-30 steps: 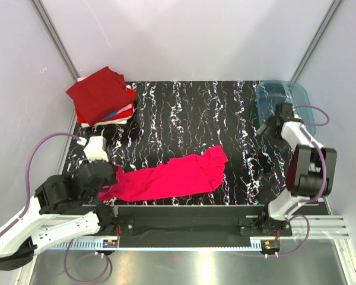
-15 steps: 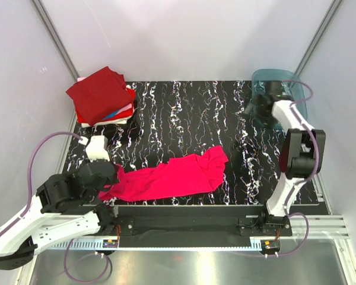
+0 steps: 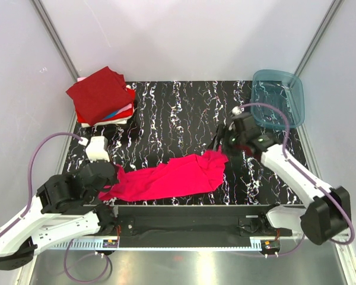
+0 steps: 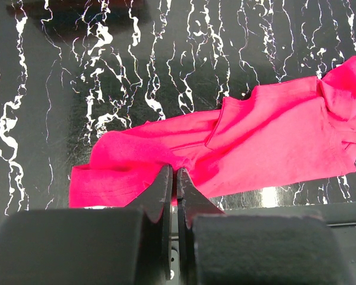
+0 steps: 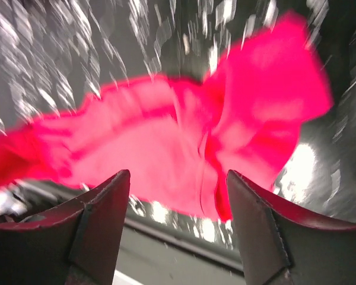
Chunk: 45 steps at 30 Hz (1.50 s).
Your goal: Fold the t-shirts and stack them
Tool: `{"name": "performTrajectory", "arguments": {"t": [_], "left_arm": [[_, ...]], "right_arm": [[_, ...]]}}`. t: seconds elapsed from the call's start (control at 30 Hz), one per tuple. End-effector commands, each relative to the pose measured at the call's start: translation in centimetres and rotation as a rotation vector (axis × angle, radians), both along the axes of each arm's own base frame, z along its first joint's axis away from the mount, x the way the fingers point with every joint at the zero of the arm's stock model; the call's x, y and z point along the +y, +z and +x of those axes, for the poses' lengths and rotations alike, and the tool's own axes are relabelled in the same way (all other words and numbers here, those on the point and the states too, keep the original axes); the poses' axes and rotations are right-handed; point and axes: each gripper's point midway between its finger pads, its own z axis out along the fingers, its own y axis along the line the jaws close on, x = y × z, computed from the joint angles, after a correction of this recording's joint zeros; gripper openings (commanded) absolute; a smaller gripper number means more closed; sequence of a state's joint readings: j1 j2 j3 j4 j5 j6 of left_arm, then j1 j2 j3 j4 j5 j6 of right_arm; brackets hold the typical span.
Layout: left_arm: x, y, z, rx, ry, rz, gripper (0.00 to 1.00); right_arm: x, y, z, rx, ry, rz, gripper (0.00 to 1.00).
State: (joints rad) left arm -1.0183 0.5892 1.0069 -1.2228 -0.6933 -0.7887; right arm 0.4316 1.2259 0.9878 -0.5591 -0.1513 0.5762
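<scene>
From above, folded t-shirts sat stacked well beyond the left tool, while the magenta t-shirt sprawled unfolded on the counter between both tools. At the left wrist, the left tool appeared pinched shut on its hem. At the right wrist, the right tool hung open just above its other end.

Right wrist view is motion-blurred: pink shirt and counter smear. Lower shirts show only edges under the maroon shirt. Left arm covers the pink shirt's left end.
</scene>
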Motion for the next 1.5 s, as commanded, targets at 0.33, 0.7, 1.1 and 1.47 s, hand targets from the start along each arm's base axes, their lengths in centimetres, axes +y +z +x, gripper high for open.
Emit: {"name": "performTrajectory", "arguments": {"t": [0.33,0.7,1.1,1.47], "left_arm": [[0.0,0.6,0.5,-0.033,0.030,-0.033,0.00],[0.1,0.5,0.5,-0.032,0.035,-0.028,0.00],[0.1,0.5,0.5,-0.033,0.035,-0.030,0.00],[-0.1,0.5,0.6,-0.030,0.034,-0.026,0.00]], "right_arm": [[7.9,-7.6,-3.1,0.180,0.174,-0.062,0.70],[8.9,-11.5,-2.1,0.221,0.165,-0.138,0.68],[9.5,-12.7,-0.5,0.206,0.192,-0.190,0.38],[8.9,-3.9,4.4,-0.016,0.201,-0.298,0.00]]}}
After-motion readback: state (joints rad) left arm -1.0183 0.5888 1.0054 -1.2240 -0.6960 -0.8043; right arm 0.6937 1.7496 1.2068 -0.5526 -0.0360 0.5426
